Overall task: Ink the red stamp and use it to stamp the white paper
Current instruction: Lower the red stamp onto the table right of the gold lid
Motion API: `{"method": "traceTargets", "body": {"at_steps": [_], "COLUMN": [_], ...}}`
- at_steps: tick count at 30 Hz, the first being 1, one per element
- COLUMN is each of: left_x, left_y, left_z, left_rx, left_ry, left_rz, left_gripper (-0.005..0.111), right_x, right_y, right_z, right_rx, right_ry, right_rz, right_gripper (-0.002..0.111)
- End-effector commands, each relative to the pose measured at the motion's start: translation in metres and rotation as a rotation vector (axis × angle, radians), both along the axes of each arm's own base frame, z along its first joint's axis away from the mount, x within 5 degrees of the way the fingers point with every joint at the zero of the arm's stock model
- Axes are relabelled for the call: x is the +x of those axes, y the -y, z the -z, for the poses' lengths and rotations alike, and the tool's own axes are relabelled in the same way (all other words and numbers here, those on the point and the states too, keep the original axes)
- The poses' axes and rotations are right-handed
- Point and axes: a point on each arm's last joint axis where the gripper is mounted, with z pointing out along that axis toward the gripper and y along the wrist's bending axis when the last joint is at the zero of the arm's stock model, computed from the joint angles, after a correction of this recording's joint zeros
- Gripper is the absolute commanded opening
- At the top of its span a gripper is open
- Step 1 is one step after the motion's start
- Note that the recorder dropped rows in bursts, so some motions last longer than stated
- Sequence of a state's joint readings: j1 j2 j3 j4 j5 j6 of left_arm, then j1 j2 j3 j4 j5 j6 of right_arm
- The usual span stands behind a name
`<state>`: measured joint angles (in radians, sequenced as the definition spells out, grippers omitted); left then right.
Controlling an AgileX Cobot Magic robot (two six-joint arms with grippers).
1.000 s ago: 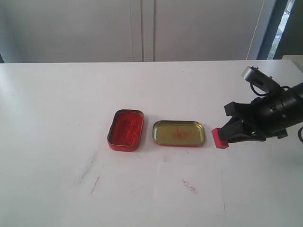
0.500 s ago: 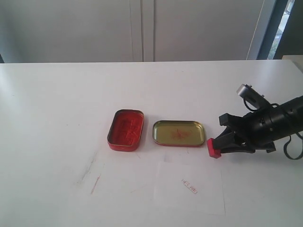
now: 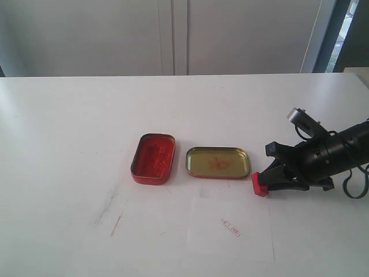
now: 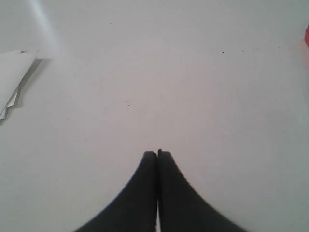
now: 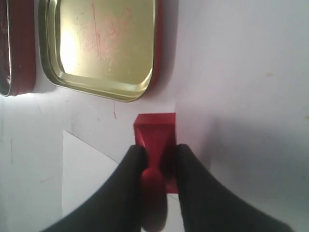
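The red stamp point(image 3: 259, 184) point(image 5: 155, 128) is a small red block with a narrow handle. My right gripper point(image 3: 270, 179) point(image 5: 158, 155) is shut on that handle. It holds the stamp low by the far right corner of the white paper point(image 3: 230, 234) point(image 5: 91, 179), just right of the gold-lined lid; whether the stamp touches the table I cannot tell. The paper bears a small red mark point(image 3: 230, 227). The open red ink tin point(image 3: 153, 158) point(image 5: 17, 48) lies to the left of the lid. My left gripper point(image 4: 158, 153) is shut and empty over bare white table, and it is outside the exterior view.
The gold-lined tin lid point(image 3: 218, 162) point(image 5: 101, 43) lies between the ink tin and the stamp. Faint red smears point(image 3: 115, 222) mark the table at the front left. A corner of white sheets point(image 4: 14, 77) shows in the left wrist view.
My right gripper has come down and to the left with the stamp, ending low beside the lid at the paper's far right corner. Tins and paper have not moved.
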<state>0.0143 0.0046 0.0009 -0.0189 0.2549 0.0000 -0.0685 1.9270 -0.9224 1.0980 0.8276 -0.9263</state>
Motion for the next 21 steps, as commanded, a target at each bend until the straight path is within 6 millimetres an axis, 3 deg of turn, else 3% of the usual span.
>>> {"method": "traceTargets", "body": {"at_steps": [1,7,12,21], "left_x": [-0.0002,-0.0002,-0.0002,-0.0002], "left_y": [0.0003,0.0003,0.0003,0.0003], "left_z": [-0.0006,-0.0006,-0.0006,-0.0006], "left_rx": [-0.003,-0.003,-0.003,-0.003], "left_ry": [0.006,0.006,0.006,0.006], "left_rz": [0.004,0.004,0.004,0.004], "left_gripper": [0.0,0.0,0.0,0.0], "right_x": [-0.0007,-0.0001,0.0003,0.0016], "right_y": [0.0016,0.0022,0.0029,0.0042], "right_z": [0.0009,0.0013,0.0017,0.0024], "right_rx": [-0.002,-0.009,-0.016,-0.03], "right_ry": [0.004,0.006,0.007,0.009], "right_rz": [0.002,0.011,0.018,0.037], "right_gripper": [0.0,0.002,0.016,0.031]}}
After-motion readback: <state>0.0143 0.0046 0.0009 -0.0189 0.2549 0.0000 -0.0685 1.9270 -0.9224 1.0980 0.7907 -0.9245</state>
